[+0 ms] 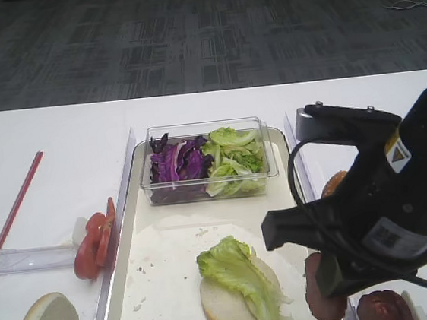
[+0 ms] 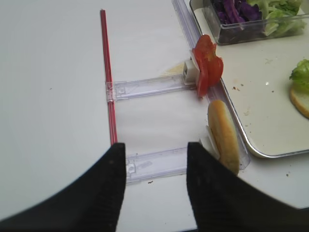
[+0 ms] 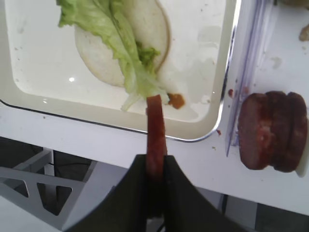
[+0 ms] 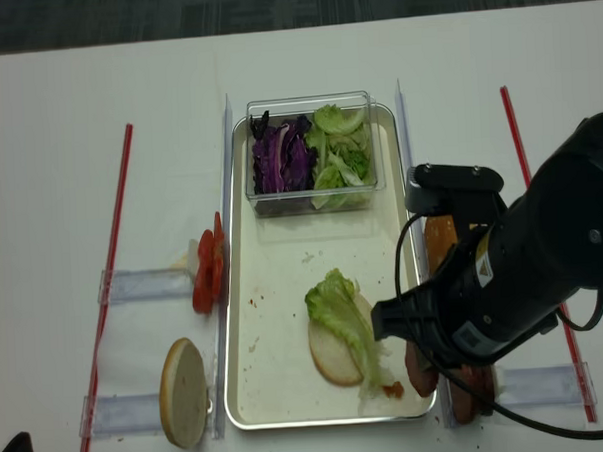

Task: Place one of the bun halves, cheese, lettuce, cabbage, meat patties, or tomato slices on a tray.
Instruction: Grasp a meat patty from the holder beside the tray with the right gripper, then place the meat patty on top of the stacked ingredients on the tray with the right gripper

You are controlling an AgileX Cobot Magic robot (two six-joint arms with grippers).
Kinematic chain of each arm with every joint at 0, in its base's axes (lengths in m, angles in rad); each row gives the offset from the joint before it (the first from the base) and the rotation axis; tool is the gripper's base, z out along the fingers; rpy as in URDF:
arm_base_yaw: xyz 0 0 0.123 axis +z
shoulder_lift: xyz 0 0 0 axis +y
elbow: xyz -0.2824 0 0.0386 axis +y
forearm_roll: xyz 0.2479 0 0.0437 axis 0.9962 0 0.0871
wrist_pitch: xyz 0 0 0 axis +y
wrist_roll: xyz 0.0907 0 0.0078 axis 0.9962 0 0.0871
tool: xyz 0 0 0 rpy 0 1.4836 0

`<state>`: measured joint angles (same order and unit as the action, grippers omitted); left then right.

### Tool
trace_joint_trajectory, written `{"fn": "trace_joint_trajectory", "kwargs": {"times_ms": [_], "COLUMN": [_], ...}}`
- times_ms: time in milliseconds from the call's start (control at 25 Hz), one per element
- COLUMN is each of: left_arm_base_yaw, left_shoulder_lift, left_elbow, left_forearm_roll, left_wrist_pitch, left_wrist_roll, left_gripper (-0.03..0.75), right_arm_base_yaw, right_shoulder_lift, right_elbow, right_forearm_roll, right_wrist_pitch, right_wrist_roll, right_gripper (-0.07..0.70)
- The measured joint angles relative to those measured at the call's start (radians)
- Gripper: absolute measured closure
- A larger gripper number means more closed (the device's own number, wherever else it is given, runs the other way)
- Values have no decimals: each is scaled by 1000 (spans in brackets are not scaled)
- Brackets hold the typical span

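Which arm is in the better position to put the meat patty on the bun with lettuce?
Right. The right gripper is shut on a meat patty, hanging over the tray edge near the lettuce and bun half. The left gripper is open, empty, off the tray.

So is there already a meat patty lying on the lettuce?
No, the lettuce is bare; the right tool holds a meat patty edge-on.

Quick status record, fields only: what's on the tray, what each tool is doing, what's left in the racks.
tray: bun half with lettuce on it; clear box of cabbage and greens
right tool: shut on meat patty, held edge-on above the tray's near rim
left tool: open, empty
left racks: tomato slices, pale bun
right rack: more patties
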<state>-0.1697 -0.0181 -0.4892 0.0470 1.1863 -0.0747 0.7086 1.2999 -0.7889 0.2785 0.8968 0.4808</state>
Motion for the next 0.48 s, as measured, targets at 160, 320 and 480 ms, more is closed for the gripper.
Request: {"fn": "trace_joint_trajectory", "kwargs": {"times_ms": [160, 320, 480], "left_arm_base_yaw": [0, 0, 0], "left_shoulder_lift": [0, 0, 0], "left_elbow": [0, 0, 0], "left_forearm_roll": [0, 0, 0], "left_wrist_pitch": [0, 0, 0], "left_wrist_roll": [0, 0, 0], "left_gripper": [429, 429, 429], "right_arm_base_yaw": [0, 0, 0], "right_shoulder_lift": [0, 15, 78], "right_elbow": [0, 0, 0], "right_forearm_roll": [4, 50, 148], "right_wrist_pitch": [-48, -85, -127], "right_wrist_roll": [-1, -48, -148], "right_gripper": [542, 542, 542]}}
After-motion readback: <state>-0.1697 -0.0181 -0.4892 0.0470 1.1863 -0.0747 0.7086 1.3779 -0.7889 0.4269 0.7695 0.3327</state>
